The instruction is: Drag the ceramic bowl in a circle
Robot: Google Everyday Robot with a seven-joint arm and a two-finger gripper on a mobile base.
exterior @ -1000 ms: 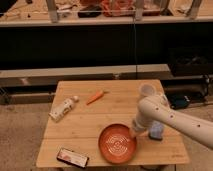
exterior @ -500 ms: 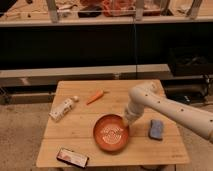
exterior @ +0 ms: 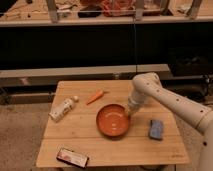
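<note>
The white arm (exterior: 172, 104) reaches in from the right, elbow raised and forearm sloping down. The gripper (exterior: 129, 112) touches the right rim of the ceramic bowl (exterior: 112, 121), which sits just to its left. Whether it clasps the rim cannot be told. A blue sponge (exterior: 156, 128) lies near its right.

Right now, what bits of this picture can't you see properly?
- Camera view: the gripper sits at the right rim of the ceramic bowl; whether it touches is too small to tell.
- The arm is cut off by the right edge.
- The flat packet at the front left of the table: print too blurred to read.
</note>
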